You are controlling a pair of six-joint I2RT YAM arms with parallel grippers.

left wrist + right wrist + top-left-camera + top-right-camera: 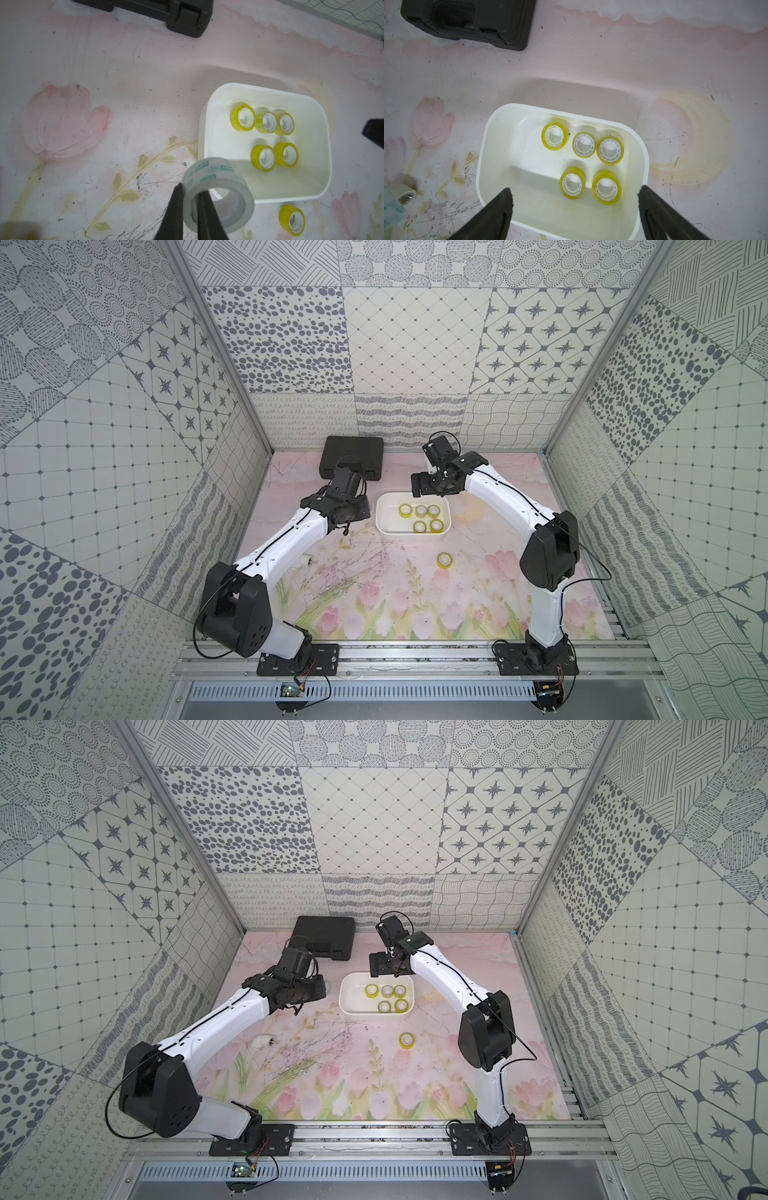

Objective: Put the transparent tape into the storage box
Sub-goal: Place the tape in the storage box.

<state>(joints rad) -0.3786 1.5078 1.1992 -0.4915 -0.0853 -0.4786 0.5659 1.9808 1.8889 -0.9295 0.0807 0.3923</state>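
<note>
The storage box (380,519) (344,999) is a white tub at the middle of the table, with several yellowish rolls of transparent tape (421,511) (583,145) lying flat in it. My left gripper (190,196) (322,986) is shut on a greyish-clear roll (220,187), one finger through its hole and the other outside. It holds the roll just beside the box's left rim (202,135). My right gripper (575,195) (419,485) hangs open over the box's far edge, holding nothing. One more yellowish roll (444,560) (292,220) lies on the table, nearer than the box.
A black hard-shell case (352,456) (467,20) lies at the back left, behind my left wrist. A small white cylinder with a metal end (264,1042) (404,193) rests on the floral mat left of the box. Patterned walls enclose the table on three sides.
</note>
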